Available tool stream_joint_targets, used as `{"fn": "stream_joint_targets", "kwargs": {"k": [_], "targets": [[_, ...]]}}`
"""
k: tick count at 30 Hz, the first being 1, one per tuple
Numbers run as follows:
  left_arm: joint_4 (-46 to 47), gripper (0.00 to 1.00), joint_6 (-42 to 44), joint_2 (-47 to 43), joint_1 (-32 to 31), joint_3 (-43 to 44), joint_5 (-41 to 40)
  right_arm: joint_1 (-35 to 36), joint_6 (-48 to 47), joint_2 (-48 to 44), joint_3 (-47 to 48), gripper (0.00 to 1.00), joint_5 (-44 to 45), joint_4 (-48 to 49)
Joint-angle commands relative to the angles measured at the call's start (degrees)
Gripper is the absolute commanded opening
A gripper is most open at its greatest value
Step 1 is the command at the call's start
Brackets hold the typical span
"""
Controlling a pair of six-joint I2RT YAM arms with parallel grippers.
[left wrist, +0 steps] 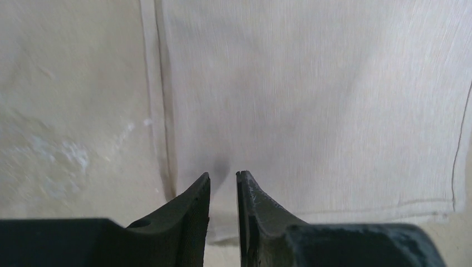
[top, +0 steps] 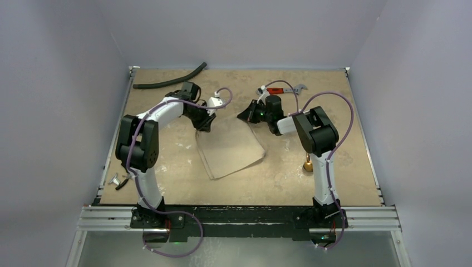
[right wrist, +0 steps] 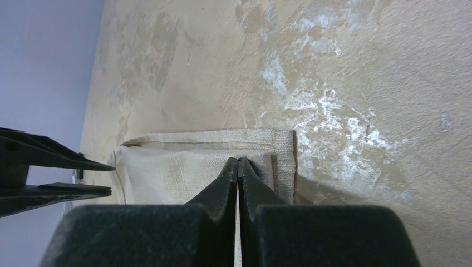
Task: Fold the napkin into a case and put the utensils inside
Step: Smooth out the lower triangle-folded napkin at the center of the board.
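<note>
The beige napkin [top: 231, 147] lies folded in the middle of the table. It also shows in the left wrist view [left wrist: 311, 100] and the right wrist view [right wrist: 183, 167]. My left gripper [top: 205, 125] hovers over its far left corner, jaws a little apart with cloth showing between them [left wrist: 222, 177]. My right gripper [top: 246, 115] is at the napkin's far right corner, jaws pressed together on the edge of the top layer [right wrist: 238, 161]. One gold utensil [top: 308, 165] lies to the right, partly hidden behind the right arm.
A curved black hose [top: 170, 82] lies at the far left edge. A red-handled wrench [top: 284, 89] lies at the back beyond the right gripper. A small metal piece [top: 119, 181] sits near the left arm's base. Grey walls enclose the table.
</note>
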Motion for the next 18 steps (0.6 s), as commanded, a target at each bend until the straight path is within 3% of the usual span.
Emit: {"fn": "stream_joint_targets", "kwargs": {"k": [1, 10, 18], "targets": [[-3.15, 0.22, 4.43, -2.08, 4.28, -4.33, -1.0, 0.22, -2.75, -1.35, -0.55, 0.0, 5.38, -3.54], [-1.87, 0.19, 3.58, -2.79, 10.96, -5.42, -6.03, 0.43, -3.65, -2.47, -2.2, 0.0, 6.53, -3.71], [-1.31, 0.16, 1.81, -5.9, 14.82, -6.42, -2.26, 0.56, -3.95, -2.94, -3.08, 0.0, 6.79, -3.87]]}}
